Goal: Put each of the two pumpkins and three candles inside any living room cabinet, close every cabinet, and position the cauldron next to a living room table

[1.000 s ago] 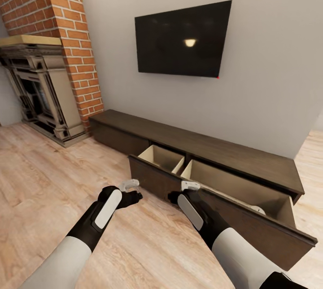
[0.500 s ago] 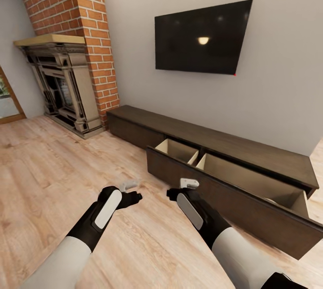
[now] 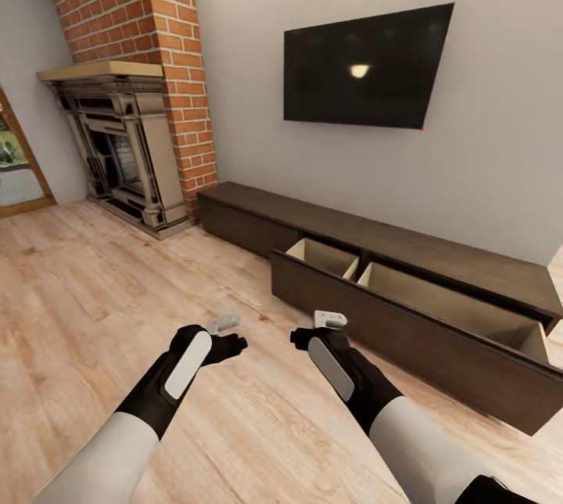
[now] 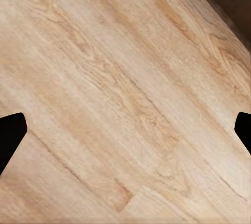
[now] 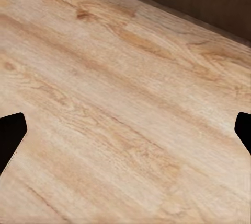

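The cabinet (image 3: 367,236), a long low dark-brown unit, runs along the grey wall under the TV. One wide drawer front (image 3: 407,332) stands pulled out, and its pale interior (image 3: 446,302) shows two compartments with nothing visible inside. My left gripper (image 3: 225,327) and right gripper (image 3: 329,321) hover side by side over the wooden floor, short of the drawer. In the wrist views the left gripper (image 4: 125,130) and right gripper (image 5: 125,130) are open, with bare floorboards between the fingertips. The pumpkins, candles, cauldron and table are out of view.
A dark ornate fireplace (image 3: 125,144) stands at the left under a red-brick chimney (image 3: 148,19). A black TV (image 3: 363,70) hangs on the wall above the cabinet. A doorway (image 3: 16,167) opens at the far left. Light wooden floor (image 3: 94,293) spreads around me.
The camera has backed away and turned left, so the cabinet and its open drawer now lie farther off and more to the right. Both arms hold the same pose.
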